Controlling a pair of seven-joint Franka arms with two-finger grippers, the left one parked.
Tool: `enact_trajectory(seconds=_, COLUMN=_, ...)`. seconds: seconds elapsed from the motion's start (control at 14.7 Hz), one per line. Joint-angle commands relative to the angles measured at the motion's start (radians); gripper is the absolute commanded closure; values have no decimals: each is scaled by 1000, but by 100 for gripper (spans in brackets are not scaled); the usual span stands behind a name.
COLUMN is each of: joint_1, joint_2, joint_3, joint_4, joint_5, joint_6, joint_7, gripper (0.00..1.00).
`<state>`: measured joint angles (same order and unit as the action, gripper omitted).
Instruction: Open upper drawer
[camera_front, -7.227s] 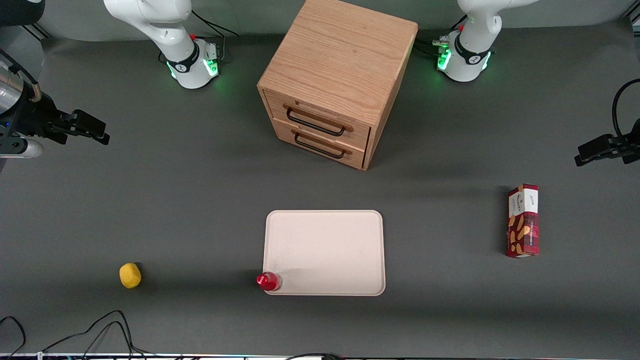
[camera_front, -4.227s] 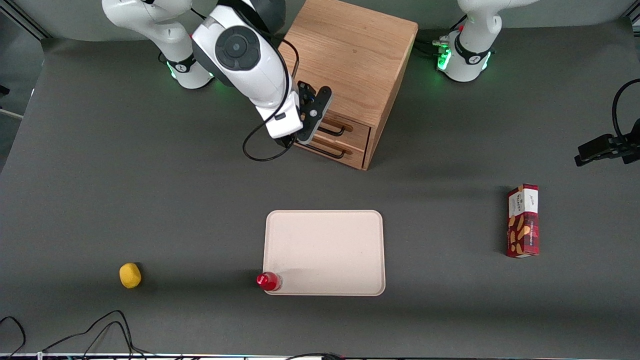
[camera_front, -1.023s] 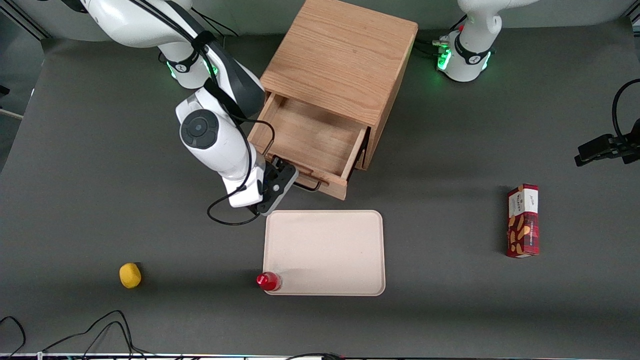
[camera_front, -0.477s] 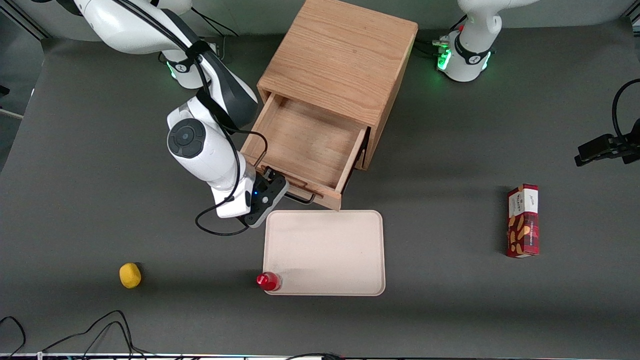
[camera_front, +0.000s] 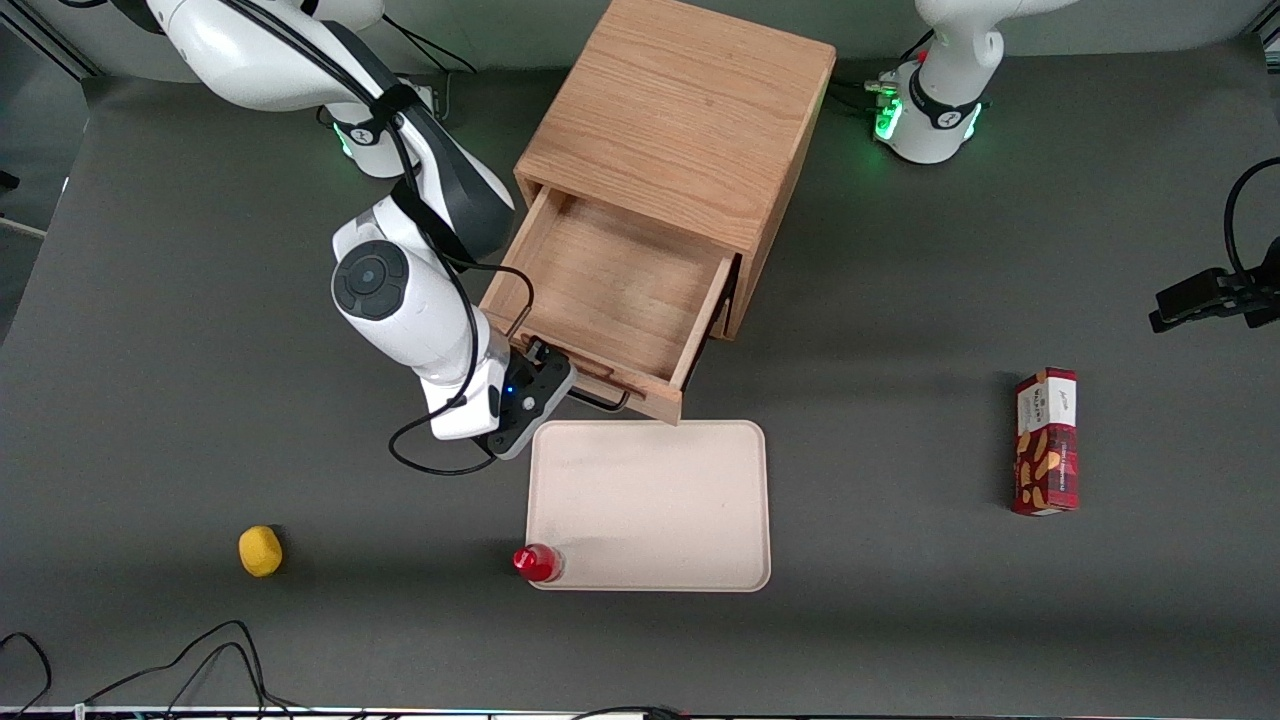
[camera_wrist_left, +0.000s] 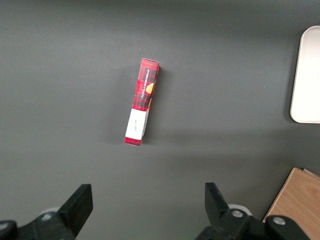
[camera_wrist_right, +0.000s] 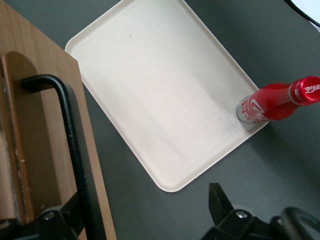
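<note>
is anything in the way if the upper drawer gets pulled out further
Possibly the tray: it lies flat just in front of the upper drawer, whose front edge nearly overlaps the tray's rim in the front view. The drawer rides above it. The hand is at the handle.

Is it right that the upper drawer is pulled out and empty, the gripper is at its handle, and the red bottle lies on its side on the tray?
Not quite. The red bottle stands upright at a corner of the tray, as the front view shows. The rest holds: the upper drawer is pulled out and empty, and the gripper is at its handle.
</note>
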<state>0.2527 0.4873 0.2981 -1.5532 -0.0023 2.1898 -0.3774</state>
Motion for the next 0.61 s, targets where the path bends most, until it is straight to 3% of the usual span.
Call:
enact_trajectory(seconds=0.0, joint_1=0, joint_2=25, joint_3=-4, joint_4=42, joint_5=-10, joint_6=16, joint_7=-8, gripper=0)
enact_trajectory(seconds=0.55, joint_1=2, joint_2=-4, joint_3=-4, joint_4=41, joint_5=-7, joint_6=15, joint_7=11, gripper=0)
